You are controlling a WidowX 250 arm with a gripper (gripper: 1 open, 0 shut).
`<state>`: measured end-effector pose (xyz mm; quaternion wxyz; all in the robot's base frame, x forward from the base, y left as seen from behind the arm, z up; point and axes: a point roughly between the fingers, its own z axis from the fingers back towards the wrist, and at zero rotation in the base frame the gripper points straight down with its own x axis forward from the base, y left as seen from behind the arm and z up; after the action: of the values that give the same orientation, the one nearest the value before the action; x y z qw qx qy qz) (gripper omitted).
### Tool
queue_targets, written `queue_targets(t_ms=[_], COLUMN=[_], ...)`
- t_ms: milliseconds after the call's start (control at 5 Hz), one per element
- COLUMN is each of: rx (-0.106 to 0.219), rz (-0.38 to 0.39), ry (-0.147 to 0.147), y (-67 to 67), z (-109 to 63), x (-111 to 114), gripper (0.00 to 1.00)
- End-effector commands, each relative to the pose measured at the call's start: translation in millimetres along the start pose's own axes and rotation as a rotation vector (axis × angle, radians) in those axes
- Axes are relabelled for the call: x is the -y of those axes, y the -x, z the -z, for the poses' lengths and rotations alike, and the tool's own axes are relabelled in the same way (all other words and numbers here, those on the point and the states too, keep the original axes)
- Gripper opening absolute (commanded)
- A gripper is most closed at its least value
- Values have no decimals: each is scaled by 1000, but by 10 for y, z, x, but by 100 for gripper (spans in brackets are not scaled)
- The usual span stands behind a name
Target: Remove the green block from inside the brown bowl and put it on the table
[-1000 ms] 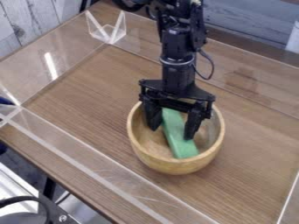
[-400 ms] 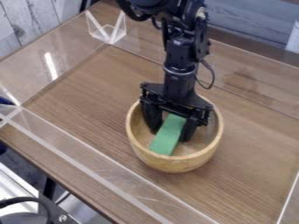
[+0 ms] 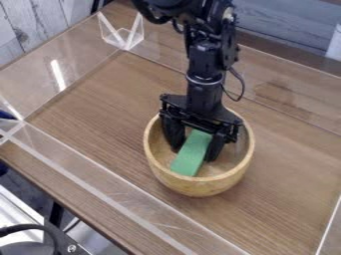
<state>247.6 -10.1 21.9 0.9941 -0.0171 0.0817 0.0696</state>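
Observation:
The brown bowl (image 3: 166,175) sits on the table (image 3: 94,112), right of centre and toward the front. Inside it lies the green block (image 3: 193,155), tilted, with its lower end toward the bowl's front left wall. My gripper (image 3: 198,139) points straight down into the bowl and stands open. Its black fingers (image 3: 170,134) are on either side of the block's upper end. I cannot tell whether they touch the block. The upper end of the block is partly hidden behind the gripper.
Low clear acrylic walls (image 3: 80,184) edge the table at the front and left. A small clear acrylic bracket (image 3: 127,35) stands at the back left corner. A dark cable (image 3: 27,239) lies outside the front wall at the bottom left.
The green block's lower end has swung from the bowl's front right to its front left. The gripper has stayed open and moved slightly lower.

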Motion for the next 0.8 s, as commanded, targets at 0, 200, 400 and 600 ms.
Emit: queue_targets(t_ms=[0,200,400,600], rx=[4,9,15,16], rz=[27,38,49,46], ry=[19,27,35,37], y=[13,7,1,-11], z=[-5,-21,-40,-21], x=[57,85,117,113], gripper=[100,100,100,0])
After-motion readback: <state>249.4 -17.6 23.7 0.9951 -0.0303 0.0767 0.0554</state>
